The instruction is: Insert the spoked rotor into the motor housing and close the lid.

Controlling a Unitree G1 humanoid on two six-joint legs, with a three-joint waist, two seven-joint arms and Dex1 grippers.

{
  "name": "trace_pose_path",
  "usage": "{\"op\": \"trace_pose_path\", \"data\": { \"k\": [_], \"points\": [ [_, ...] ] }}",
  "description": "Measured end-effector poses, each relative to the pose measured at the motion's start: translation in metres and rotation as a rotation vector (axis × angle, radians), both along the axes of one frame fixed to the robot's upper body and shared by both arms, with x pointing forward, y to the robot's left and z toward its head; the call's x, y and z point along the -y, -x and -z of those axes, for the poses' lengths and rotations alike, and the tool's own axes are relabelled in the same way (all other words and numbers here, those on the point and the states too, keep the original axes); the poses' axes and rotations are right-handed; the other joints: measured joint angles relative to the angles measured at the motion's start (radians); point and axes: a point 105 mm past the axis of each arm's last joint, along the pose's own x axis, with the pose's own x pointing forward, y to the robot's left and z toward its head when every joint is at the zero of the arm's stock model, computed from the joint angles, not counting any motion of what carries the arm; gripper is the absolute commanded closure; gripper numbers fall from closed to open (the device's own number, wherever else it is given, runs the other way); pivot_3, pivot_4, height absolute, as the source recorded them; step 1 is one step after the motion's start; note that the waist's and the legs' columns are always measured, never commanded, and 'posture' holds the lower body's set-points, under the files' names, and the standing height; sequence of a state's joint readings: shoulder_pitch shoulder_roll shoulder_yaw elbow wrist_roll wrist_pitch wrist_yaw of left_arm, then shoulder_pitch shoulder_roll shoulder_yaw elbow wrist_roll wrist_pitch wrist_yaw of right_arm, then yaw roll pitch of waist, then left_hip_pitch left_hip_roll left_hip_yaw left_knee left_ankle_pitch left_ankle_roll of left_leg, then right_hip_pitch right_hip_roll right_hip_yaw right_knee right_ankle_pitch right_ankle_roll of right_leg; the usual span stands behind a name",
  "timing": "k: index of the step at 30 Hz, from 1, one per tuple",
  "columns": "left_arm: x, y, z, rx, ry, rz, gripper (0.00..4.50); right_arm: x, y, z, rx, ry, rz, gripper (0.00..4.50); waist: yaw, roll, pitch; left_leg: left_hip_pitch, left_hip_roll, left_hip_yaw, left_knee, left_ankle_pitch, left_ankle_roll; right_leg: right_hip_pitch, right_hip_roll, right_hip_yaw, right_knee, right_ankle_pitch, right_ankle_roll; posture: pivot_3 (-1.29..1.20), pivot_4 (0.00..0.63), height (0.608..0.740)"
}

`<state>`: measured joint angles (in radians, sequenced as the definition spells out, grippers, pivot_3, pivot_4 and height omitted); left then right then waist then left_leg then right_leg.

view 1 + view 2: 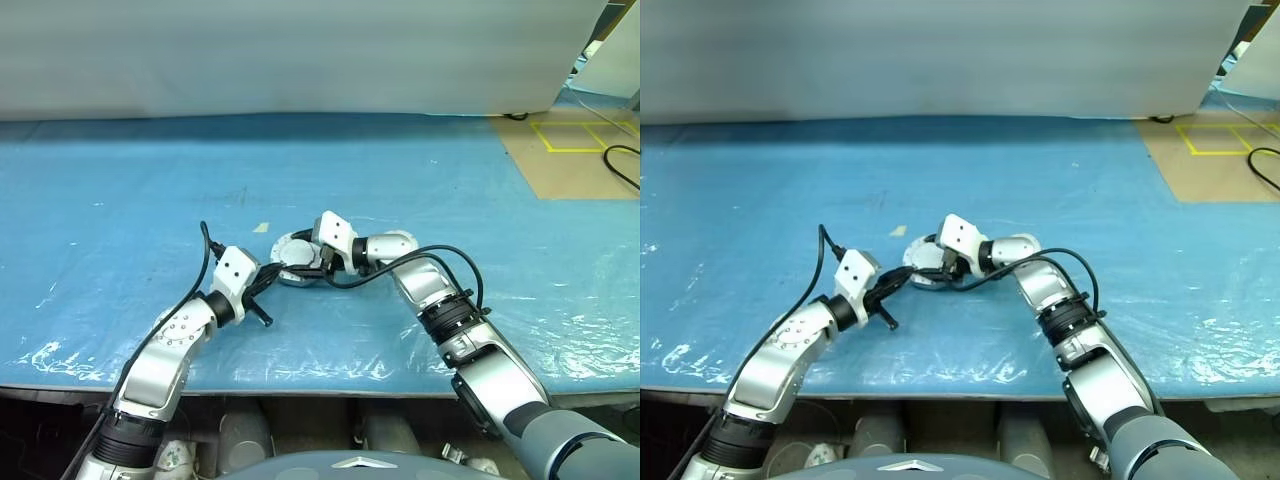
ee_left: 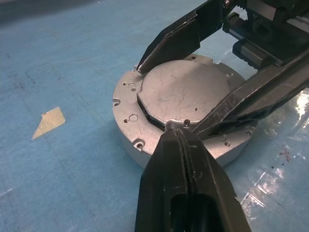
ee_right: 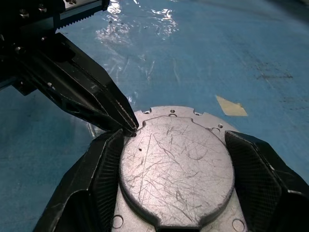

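Note:
The motor housing (image 2: pixel 129 145) is a short silver drum on the blue table, also visible between both hands (image 1: pixel 292 250). A scratched silver-grey lid (image 2: pixel 183 92) lies flat on top of it and covers its inside. The spoked rotor is hidden. My right gripper (image 3: pixel 175 137) reaches over the drum from the right. It is open, with one finger close against each side of the lid's raised part. My left gripper (image 2: pixel 177 133) is shut on nothing. Its joined tip (image 3: pixel 130 126) rests against the lid's edge beside a right finger.
A small tan scrap of tape (image 1: pixel 261 228) lies on the blue table cover (image 1: pixel 120 200) just behind the drum. A white board stands along the table's back. Brown floor with yellow tape (image 1: pixel 575 135) and a black cable lies at the far right.

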<state>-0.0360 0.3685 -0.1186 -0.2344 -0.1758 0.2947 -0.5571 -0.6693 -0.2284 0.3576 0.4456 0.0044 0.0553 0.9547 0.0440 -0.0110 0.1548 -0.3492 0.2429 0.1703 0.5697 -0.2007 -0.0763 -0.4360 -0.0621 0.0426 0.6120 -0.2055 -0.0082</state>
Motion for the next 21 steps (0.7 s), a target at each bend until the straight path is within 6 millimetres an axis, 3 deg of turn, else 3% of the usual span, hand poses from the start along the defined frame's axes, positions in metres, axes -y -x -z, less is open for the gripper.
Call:
{"op": "trace_pose_path", "data": {
  "k": [6,12,21],
  "points": [
    [0.001,0.000,-0.001,0.003,0.004,0.007,4.50,0.002,-0.003,-0.002,-0.016,-0.013,0.017,0.03,0.000,0.000,0.000,-0.001,0.000,0.000,-0.004,0.000,0.000,0.000,0.000,-0.001,-0.004,0.000,0.000,0.00,0.150,0.740],
    [0.003,0.001,-0.002,0.005,0.008,0.010,4.50,0.003,0.006,-0.017,-0.165,-0.155,-0.016,0.03,0.001,0.000,0.000,-0.002,0.000,0.000,-0.005,0.000,0.000,-0.001,0.000,-0.001,-0.005,0.000,0.000,0.00,0.150,0.740],
    [0.003,0.000,-0.001,0.004,0.009,0.014,4.50,0.026,-0.017,-0.042,-0.194,-0.276,0.136,0.03,0.003,0.000,0.000,-0.002,0.000,0.000,-0.005,0.001,-0.002,-0.001,0.000,-0.001,-0.005,0.000,0.000,0.00,0.150,0.740]
  ]
}}
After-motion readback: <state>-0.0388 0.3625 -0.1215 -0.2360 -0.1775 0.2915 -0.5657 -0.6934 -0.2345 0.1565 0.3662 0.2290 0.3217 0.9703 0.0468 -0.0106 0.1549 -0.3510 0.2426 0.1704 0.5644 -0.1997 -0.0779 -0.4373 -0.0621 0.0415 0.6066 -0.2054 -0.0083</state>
